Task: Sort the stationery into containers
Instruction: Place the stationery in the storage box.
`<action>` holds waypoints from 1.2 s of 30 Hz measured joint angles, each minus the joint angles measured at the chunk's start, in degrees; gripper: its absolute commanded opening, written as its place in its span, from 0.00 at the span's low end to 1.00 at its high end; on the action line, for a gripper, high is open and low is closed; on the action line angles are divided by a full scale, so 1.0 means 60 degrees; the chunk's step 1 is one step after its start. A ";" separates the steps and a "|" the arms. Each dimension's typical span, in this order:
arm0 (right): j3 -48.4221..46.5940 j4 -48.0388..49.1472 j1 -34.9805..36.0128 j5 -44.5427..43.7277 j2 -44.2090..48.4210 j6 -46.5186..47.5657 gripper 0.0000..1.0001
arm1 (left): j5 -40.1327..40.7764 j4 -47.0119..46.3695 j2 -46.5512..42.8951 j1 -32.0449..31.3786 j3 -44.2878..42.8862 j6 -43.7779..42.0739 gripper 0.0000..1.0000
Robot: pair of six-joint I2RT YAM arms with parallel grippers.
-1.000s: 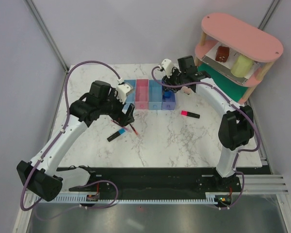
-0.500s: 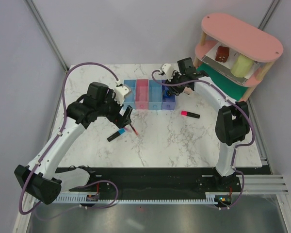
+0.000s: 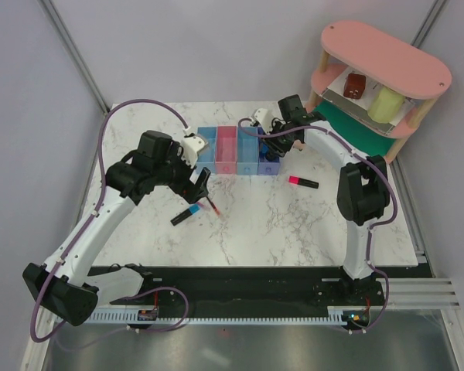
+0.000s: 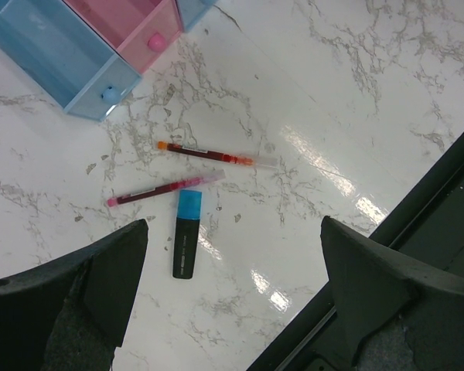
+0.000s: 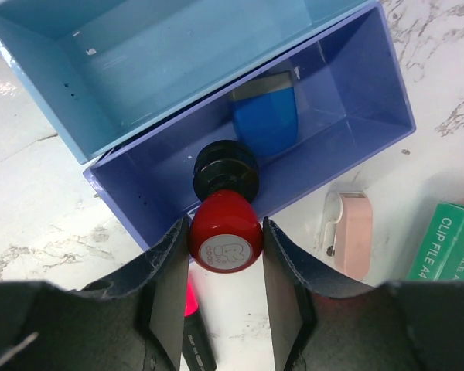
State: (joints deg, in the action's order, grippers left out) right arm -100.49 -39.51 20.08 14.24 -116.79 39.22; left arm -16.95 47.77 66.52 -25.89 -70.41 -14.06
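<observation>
left hand released, barely moved, pens and marker on counter below it | right hand grasping stamp, has lowered over dark bin, blue block inside just beyond | drop likely next

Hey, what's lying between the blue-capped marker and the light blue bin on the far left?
Two thin red pens lie there, between the marker and the bin; the left wrist view shows it clearly.
</observation>
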 measured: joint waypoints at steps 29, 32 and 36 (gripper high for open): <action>-0.0284 -0.0372 0.0681 -0.0455 -0.0565 0.0382 0.68 | -0.0015 -0.0055 -0.0080 0.0135 0.0452 0.0000 1.00; -0.0284 -0.0226 0.0678 -0.0576 -0.0565 0.0342 0.70 | -0.0026 -0.0055 -0.0106 0.0135 0.0510 0.0000 1.00; -0.0299 -0.0200 0.0681 -0.0685 -0.0506 0.0270 0.70 | -0.0058 -0.0131 -0.0113 0.0135 0.0590 0.0004 1.00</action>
State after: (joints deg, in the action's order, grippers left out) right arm -102.28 -40.71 24.16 10.13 -119.83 40.84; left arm -17.30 46.98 65.84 -25.08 -66.87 -14.04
